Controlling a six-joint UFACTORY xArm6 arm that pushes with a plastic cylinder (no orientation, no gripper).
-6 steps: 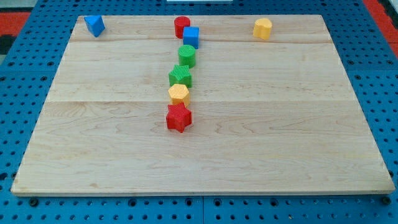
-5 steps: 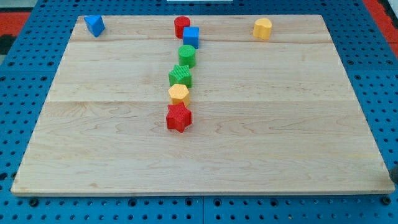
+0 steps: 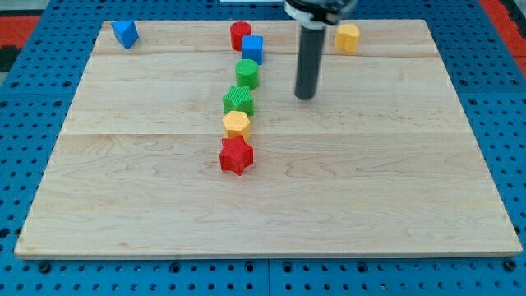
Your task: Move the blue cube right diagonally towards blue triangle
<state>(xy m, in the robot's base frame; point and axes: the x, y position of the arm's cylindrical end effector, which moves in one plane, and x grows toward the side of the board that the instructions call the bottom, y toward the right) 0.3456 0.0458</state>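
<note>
Having no jaws, my tip [image 3: 306,97] is resting on the bench [image 3: 394,189] holding nothing, right of and nearer than the blue cube [image 3: 252,48], which is touching the red cylinder [image 3: 239,34] and probably sliding lightly if pushed square on 1 flat face.

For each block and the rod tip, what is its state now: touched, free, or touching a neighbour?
my tip: touches no block, on the view's right of the column
blue cube: against red cylinder
blue triangle: free
green cylinder: untouched
yellow block: free
red star: close under yellow hexagon
</note>
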